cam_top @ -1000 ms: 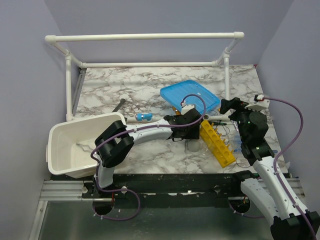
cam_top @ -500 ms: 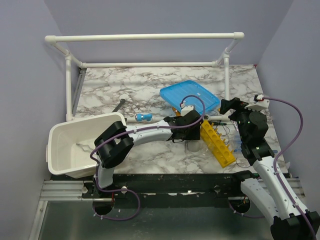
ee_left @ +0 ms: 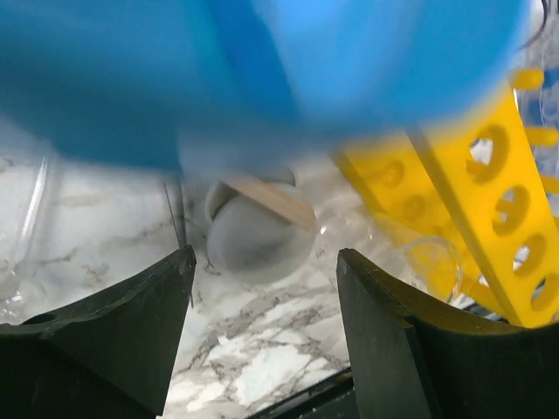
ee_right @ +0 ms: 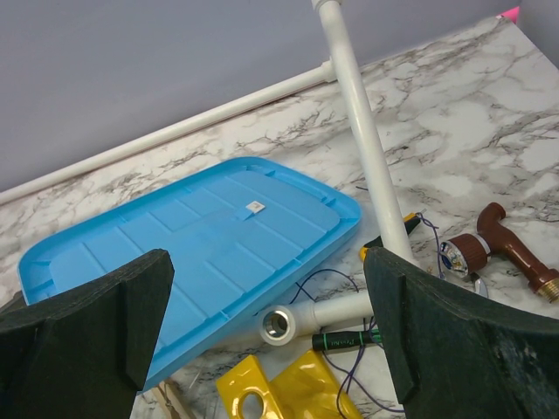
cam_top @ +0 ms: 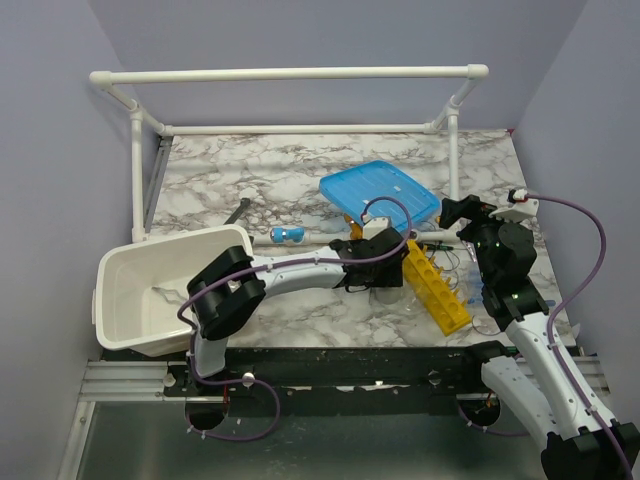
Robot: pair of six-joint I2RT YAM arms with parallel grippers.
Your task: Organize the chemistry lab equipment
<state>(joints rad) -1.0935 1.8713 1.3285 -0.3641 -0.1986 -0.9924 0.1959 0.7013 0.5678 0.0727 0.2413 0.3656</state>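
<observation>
My left gripper [cam_top: 377, 276] is open and hangs low over a small clear beaker [cam_top: 385, 293], beside the yellow holed test-tube rack [cam_top: 435, 286]. In the left wrist view the beaker [ee_left: 258, 237] stands just beyond my open gripper [ee_left: 266, 284], with a thin wooden stick [ee_left: 267, 197] lying across it, the rack [ee_left: 476, 196] on the right and more clear glass [ee_left: 430, 260] next to it. My right gripper [cam_top: 452, 213] is open and empty above the rack's far end; in its view [ee_right: 266, 288] the rack's end [ee_right: 293, 393] shows below. I cannot make out the tongs.
The blue lid [cam_top: 380, 192] lies tilted behind the rack, blurred close above my left wrist camera [ee_left: 262, 70]. The white tub [cam_top: 130, 285] stands at front left. A white pipe frame post [ee_right: 362, 148], a black pen [ee_right: 349, 339], purple wire and a brown-handled tool [ee_right: 498, 243] lie right.
My left gripper has shifted a little to the right and nearer, closer over the small beaker. The right arm has not moved.
</observation>
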